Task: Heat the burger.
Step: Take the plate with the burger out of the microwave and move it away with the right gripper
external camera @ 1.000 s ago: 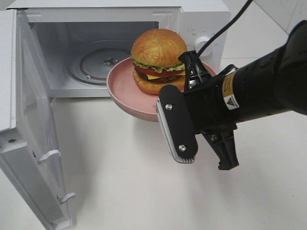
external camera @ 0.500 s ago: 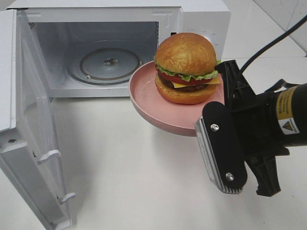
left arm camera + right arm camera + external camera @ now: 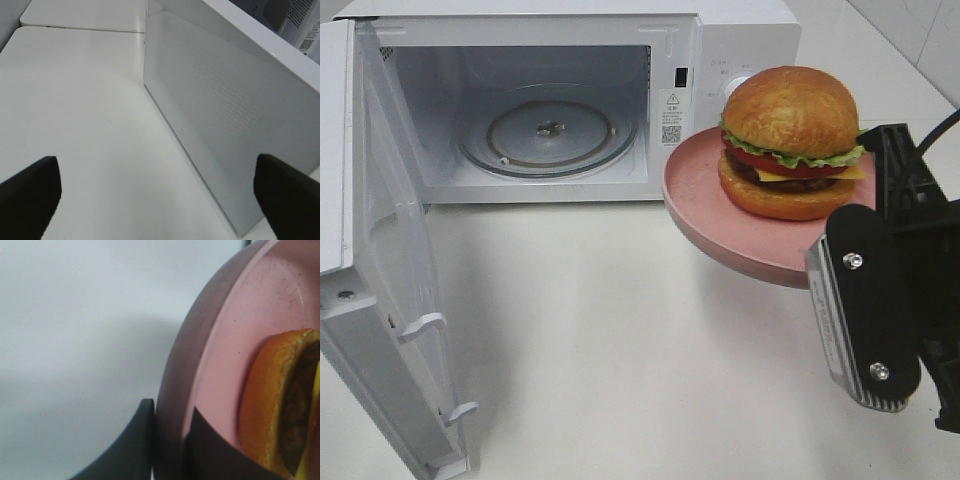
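Pink plate (image 3: 220,350) rim pinched by right hand (image 3: 167,440), visible only up close.

The burger (image 3: 790,140) stands upright on a pink plate (image 3: 705,205) that is held up off the worktop, to the right of the open microwave (image 3: 720,40) and in front of its control panel. Its bun is glossy golden-brown, with lettuce, tomato, yellow cheese and a dark patty between the halves. It sits toward the plate's far side.
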You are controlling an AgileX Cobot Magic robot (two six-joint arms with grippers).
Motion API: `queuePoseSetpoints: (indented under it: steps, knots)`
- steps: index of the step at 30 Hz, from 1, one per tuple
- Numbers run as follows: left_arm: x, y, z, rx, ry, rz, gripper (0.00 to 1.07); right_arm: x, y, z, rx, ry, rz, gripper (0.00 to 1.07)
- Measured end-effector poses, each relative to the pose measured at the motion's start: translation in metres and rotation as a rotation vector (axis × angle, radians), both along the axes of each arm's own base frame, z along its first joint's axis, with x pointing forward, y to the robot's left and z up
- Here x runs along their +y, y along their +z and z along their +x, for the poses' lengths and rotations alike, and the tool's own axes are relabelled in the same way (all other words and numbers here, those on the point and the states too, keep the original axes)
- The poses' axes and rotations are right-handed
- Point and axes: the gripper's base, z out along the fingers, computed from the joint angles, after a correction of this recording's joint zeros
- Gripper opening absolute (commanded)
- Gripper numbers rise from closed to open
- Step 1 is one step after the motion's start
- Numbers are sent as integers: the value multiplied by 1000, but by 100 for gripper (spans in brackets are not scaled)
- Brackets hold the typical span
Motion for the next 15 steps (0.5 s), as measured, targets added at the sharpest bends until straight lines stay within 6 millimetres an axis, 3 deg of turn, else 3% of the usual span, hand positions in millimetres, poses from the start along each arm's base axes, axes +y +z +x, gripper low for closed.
queuePoseSetpoints:
  steps: [13, 15]
  knots:
    - [0, 0, 0, 0, 0, 0, 100, -22, 7, -4, -6, -246, -15, 0]
    - [0, 0, 0, 0, 0, 0, 100, -28, 6, -5, 13, -347, -10, 0]
